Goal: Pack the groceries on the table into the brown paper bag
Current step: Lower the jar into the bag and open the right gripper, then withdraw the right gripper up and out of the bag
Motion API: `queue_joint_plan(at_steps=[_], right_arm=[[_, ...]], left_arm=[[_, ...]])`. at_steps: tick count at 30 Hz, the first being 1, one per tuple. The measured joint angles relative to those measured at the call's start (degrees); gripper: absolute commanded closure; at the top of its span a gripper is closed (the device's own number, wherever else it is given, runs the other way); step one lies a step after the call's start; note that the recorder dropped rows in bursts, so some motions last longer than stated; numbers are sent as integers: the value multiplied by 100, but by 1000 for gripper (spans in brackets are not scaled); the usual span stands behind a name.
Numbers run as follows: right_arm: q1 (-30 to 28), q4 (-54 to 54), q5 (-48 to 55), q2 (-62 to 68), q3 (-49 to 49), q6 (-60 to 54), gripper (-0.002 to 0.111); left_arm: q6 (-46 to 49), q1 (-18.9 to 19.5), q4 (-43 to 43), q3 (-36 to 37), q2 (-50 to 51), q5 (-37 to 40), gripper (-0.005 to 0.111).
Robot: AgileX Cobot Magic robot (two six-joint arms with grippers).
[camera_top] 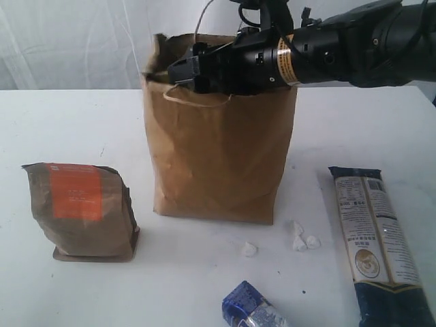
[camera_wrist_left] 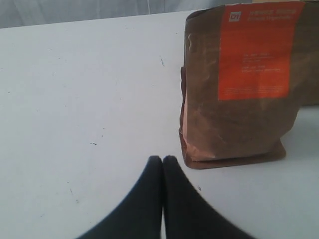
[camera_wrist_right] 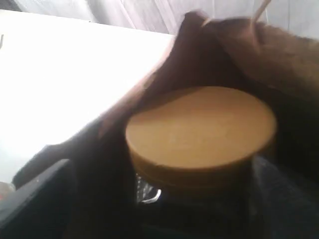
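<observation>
The brown paper bag stands upright mid-table. My right gripper reaches over its rim from the right. In the right wrist view the right gripper is shut on the yellow-lidded clear jar, held just inside the bag's creased rim. The brown pouch with orange label stands to the left. My left gripper is shut and empty, well above the table beside the pouch. The long navy packet lies at the right, the small shiny blue packet at the front. Bottle and tub are out of view.
A few small white crumpled bits lie on the white table in front of the bag's right corner, another nearer the middle. The right arm's black body spans the space above the bag's right side.
</observation>
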Motion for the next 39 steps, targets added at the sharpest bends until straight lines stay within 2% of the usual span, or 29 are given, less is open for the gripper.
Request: queue_joint_plan(at_steps=[15, 33, 36, 39], right_arm=[[0, 0, -404, -84, -10, 10, 21], [0, -20, 298, -1370, -10, -1001, 22], [0, -33, 769, -1575, -10, -1102, 29], [0, -66, 1549, -1719, -10, -1125, 50]], left_arm=[[0, 0, 0, 0, 0, -180, 107], [0, 0, -10, 0, 0, -210, 107], [0, 0, -10, 0, 0, -210, 107], [0, 0, -10, 0, 0, -214, 107]])
